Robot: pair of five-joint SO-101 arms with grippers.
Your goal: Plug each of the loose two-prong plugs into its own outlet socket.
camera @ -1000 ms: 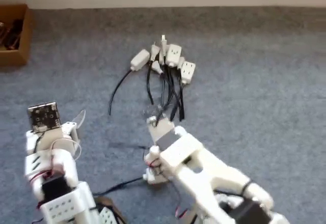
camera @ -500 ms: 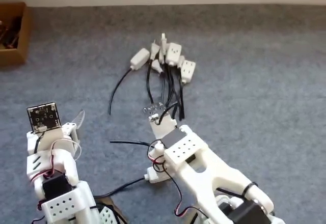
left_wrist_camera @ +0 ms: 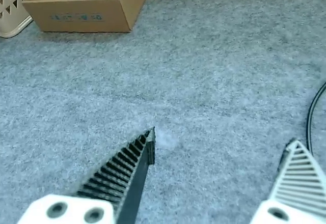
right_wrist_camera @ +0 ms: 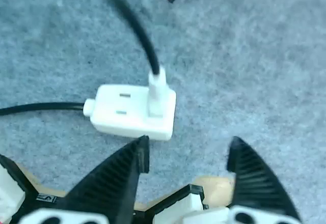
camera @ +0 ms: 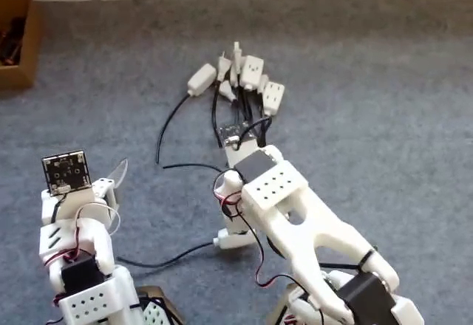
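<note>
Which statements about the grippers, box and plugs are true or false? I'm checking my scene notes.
1. The right gripper is open and holds nothing. True.
2. The left gripper is shut on a plug. False: it is open over bare carpet.
3. A cardboard box stands on the carpet. True.
4. The pile of plugs and sockets lies in the box. False: it lies on the carpet.

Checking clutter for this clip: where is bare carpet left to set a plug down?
Bare carpet lies right of the plug cluster, and between it and the cardboard box. Crowded: the cords from the cluster down to the near outlet.
</note>
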